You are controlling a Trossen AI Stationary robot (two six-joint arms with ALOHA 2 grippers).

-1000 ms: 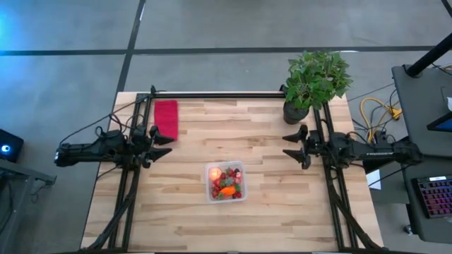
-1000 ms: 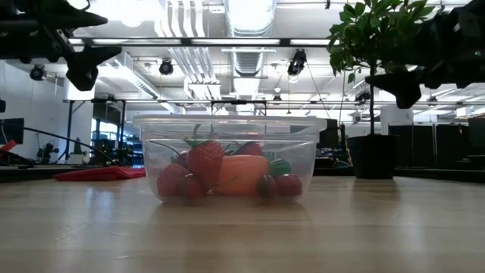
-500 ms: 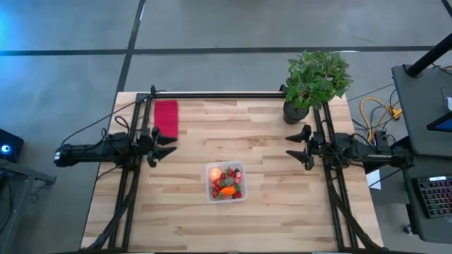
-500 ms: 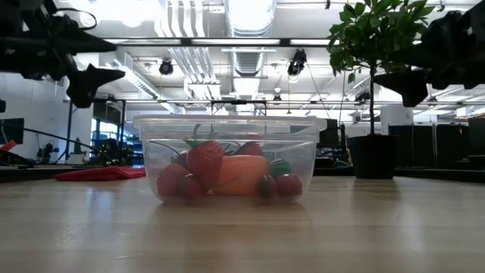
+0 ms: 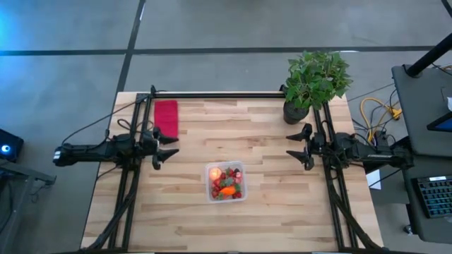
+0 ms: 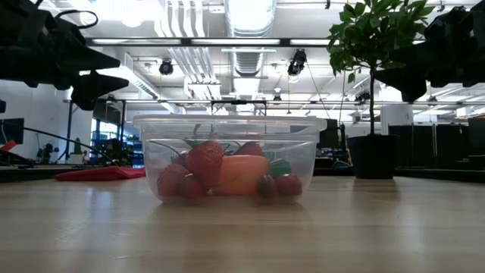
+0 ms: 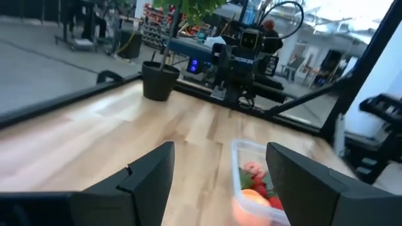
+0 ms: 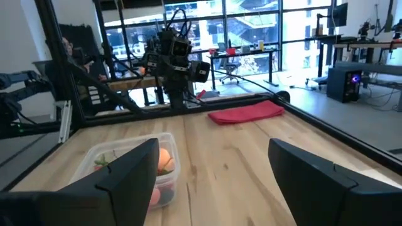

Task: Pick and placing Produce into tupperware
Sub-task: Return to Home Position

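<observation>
The clear tupperware (image 5: 225, 182) stands on the table near its middle, slightly toward the near edge. Inside it lies the produce: red berries (image 6: 204, 161), an orange carrot with green top (image 5: 227, 190) and a pale round fruit (image 5: 214, 173). My left gripper (image 5: 167, 148) hovers open over the table's left side, pointing level toward the right, well apart from the container. My right gripper (image 5: 297, 144) hovers open over the right side, pointing level toward the left. Nothing is between either pair of fingers.
A folded red cloth (image 5: 167, 117) lies at the far left of the table. A green potted plant (image 5: 314, 81) stands at the far right corner. Bare wood lies between the grippers and around the container.
My left gripper has sunk a little and rolled about its own axis, its fingers now lower in the low view. My right gripper has rolled slightly in place. The tupperware and produce have stayed still.
</observation>
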